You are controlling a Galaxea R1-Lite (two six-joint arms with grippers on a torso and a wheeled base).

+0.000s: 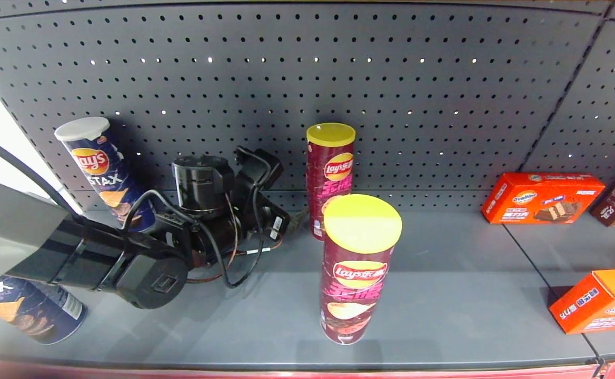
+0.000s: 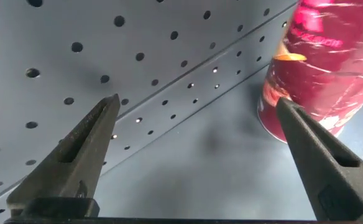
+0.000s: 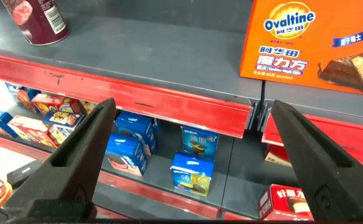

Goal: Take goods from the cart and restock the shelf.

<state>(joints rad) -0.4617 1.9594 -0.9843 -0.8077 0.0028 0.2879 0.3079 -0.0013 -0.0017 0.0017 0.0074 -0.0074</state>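
Front maroon can (image 1: 357,268) stood clear, but the left gripper (image 2: 197,102) (fingers (image 2: 76,149) wide, empty) sat just beside the rear can (image 1: 331,179), which a careless swing could topple.

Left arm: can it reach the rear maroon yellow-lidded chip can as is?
Probably yes: the left hand is open, empty, close beside the rear maroon yellow-lidded chip can, with only bare grey shelf between.

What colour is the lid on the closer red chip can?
Yellow. The lid shows best in the head view.
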